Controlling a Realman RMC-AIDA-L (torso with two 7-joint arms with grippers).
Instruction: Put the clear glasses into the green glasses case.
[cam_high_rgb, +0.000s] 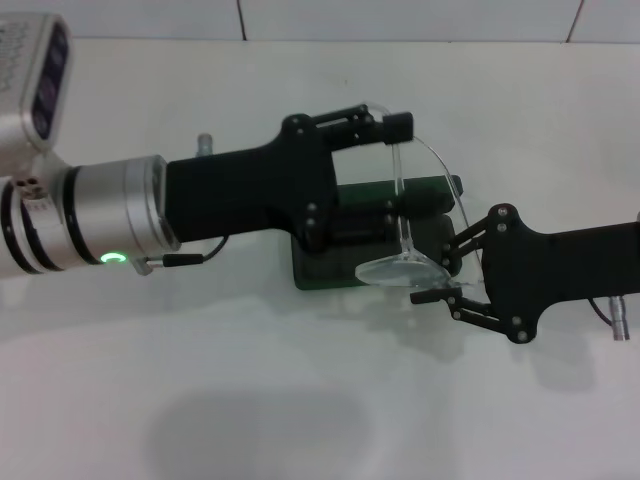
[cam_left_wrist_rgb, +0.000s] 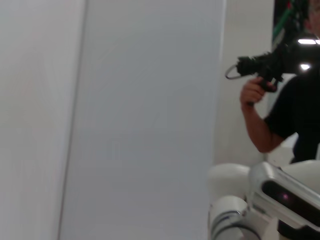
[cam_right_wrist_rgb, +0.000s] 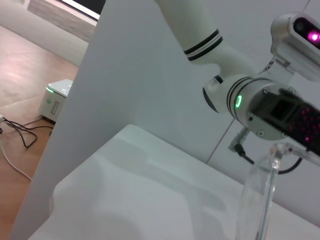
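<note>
The clear glasses (cam_high_rgb: 402, 268) stand on edge above the green glasses case (cam_high_rgb: 325, 270), one lens low and a clear arm arching up over the case. My right gripper (cam_high_rgb: 440, 277) comes in from the right and is shut on the lens's outer end. My left gripper (cam_high_rgb: 408, 165) hovers over the case with its fingers spread wide; a clear bar of the glasses runs between them. It hides most of the case, whose far edge (cam_high_rgb: 430, 184) shows behind. In the right wrist view a clear part of the glasses (cam_right_wrist_rgb: 260, 200) rises close by, with the left arm (cam_right_wrist_rgb: 235, 100) beyond.
The white table (cam_high_rgb: 300, 400) spreads out in front of the case, and a tiled wall edge runs along the back. In the left wrist view a person (cam_left_wrist_rgb: 295, 110) holding a black device stands beside a pale wall panel.
</note>
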